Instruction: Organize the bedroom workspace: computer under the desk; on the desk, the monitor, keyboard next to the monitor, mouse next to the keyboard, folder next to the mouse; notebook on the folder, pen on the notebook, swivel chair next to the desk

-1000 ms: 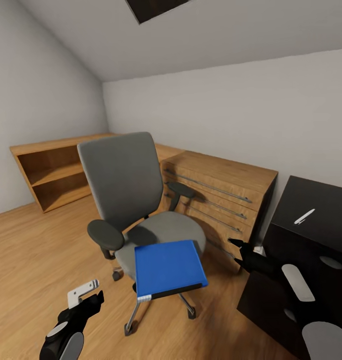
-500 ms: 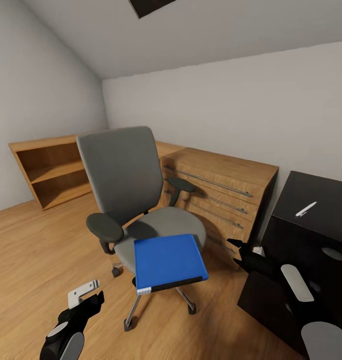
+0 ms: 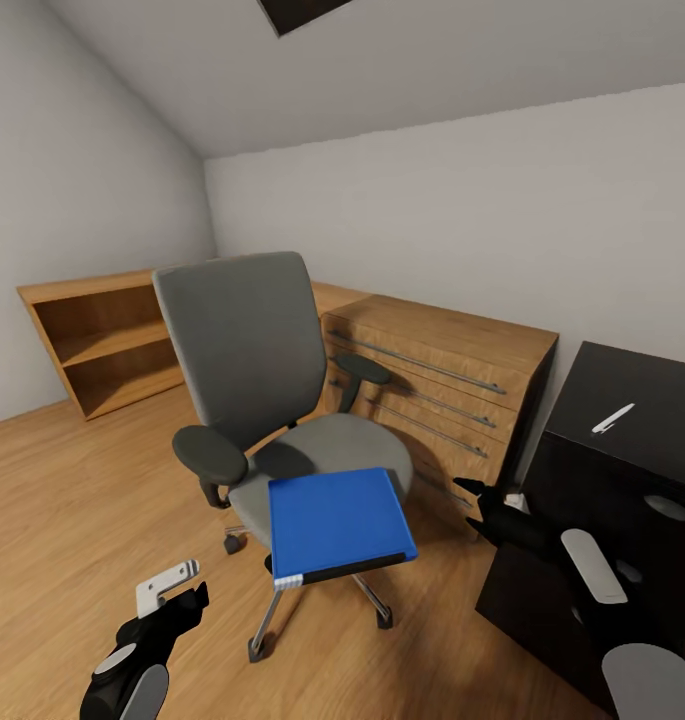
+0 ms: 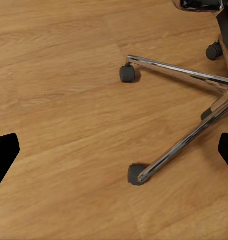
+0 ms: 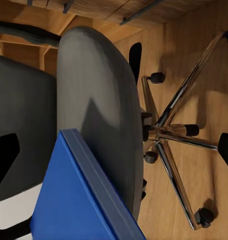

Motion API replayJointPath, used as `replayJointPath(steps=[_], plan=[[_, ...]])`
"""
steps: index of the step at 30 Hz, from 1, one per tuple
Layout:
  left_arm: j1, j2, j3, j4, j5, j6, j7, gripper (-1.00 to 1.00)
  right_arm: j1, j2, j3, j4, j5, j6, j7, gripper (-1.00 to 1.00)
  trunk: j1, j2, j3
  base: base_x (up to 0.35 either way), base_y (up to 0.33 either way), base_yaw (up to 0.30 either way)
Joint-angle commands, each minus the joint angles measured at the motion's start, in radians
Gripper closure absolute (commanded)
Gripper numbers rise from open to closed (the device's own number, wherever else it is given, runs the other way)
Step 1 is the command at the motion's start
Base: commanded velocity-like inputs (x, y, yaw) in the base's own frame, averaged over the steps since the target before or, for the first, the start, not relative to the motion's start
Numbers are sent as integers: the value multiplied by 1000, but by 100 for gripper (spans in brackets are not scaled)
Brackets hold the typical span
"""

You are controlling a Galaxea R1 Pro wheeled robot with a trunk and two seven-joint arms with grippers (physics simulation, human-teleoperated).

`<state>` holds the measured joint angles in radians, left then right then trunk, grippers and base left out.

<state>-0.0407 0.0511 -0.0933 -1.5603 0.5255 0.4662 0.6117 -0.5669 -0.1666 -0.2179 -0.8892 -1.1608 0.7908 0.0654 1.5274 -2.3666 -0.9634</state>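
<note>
Right in the middle of the bedroom stands the grey swivel chair (image 3: 272, 400), and the blue folder (image 3: 337, 522) lies flat on the front of its seat, its spine edge jutting out past the cushion toward the robot. Behind the chair sits a wooden dresser (image 3: 442, 385) against the wall, with an open wooden shelf unit (image 3: 107, 340) off in the corner. On the robot's right is a black surface (image 3: 637, 420), and a white pen (image 3: 612, 418) lies on top of it. The left gripper (image 3: 172, 600) hangs low over the wood floor (image 4: 59, 100) near the chair's chrome legs (image 4: 188, 140), jaws spread wide apart. The right gripper (image 3: 479, 500) is out beside the seat, just short of the folder, jaws also parted and holding nothing.
</note>
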Motion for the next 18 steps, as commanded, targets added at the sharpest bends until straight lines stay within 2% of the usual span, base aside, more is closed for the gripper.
replayJointPath(steps=[1, 18], plan=[[-1, 1, -2, -1, 8, 2, 10, -100, -1, 1, -2, 5, 7, 6, 7, -100, 0, 0, -1, 0, 0, 0], [-1, 1, -3, -1, 10, 2, 10, -100, -1, 13, 5, 33, 9, 37, 16, -100, 0, 0, -1, 0, 0, 0]])
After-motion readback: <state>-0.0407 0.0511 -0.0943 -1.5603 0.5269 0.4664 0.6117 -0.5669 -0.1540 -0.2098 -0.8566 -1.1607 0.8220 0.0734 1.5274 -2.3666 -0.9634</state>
